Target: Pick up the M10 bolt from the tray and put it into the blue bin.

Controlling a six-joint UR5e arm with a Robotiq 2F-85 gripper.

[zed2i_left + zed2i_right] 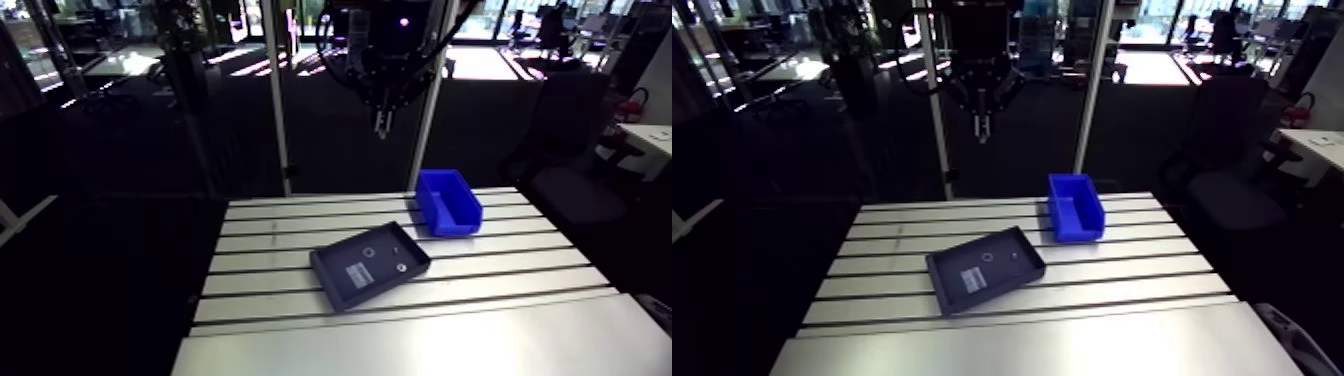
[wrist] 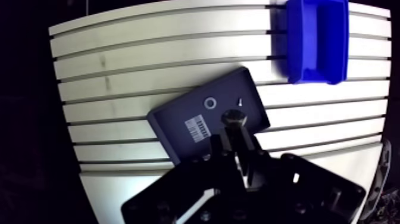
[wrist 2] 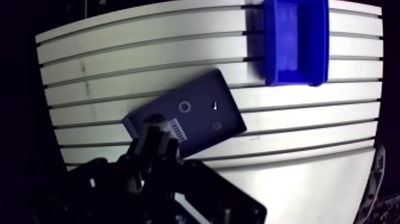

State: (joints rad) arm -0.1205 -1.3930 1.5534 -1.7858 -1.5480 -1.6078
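Two containers sit on the slotted table (image 1: 500, 290) in the arm view: a dark tray (image 1: 330, 268) and a blue bin (image 1: 458, 222) near the tray's far right corner, apart from it. The gripper (image 1: 382, 128) hangs high over the table's far edge, its fingers too small to read there.

In the wrist view the fingers are clamped on the M10 bolt (image 2: 233, 119), with its hex head at their tips, high above the tray. The tray holds a ring (image 2: 209, 102), a small pale item (image 2: 240, 101) and a label (image 2: 196, 127).
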